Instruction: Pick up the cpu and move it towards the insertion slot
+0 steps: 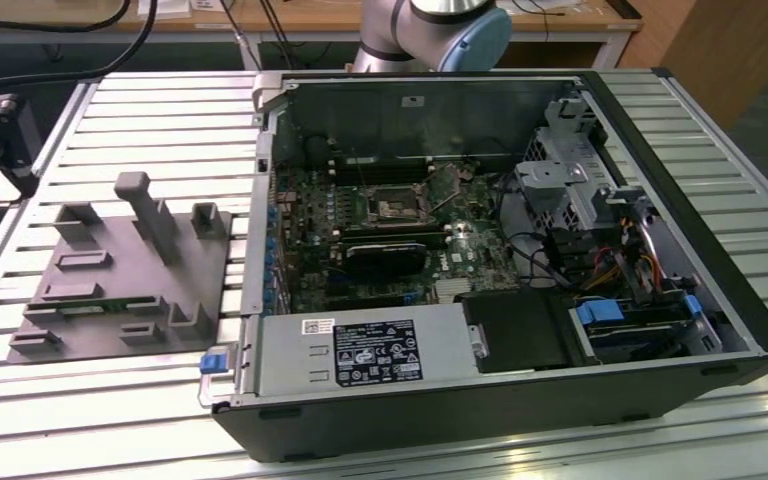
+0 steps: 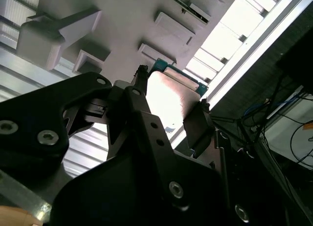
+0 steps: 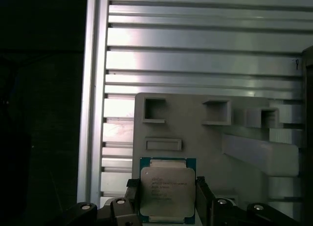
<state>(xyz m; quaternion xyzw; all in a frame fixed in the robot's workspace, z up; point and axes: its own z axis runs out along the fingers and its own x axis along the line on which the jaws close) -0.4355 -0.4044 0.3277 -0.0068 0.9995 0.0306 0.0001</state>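
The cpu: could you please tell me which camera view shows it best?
The first wrist view: the cpu faces the camera squarely, silver top plain, between the tool's fingers. The second wrist view catches it at a slant, washed out by glare, partly behind the tool.

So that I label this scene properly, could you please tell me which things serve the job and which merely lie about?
Job in hand:
cpu
claw, shut on it
insertion slot

Lying about:
grey fixture
power supply
computer case
slatted table
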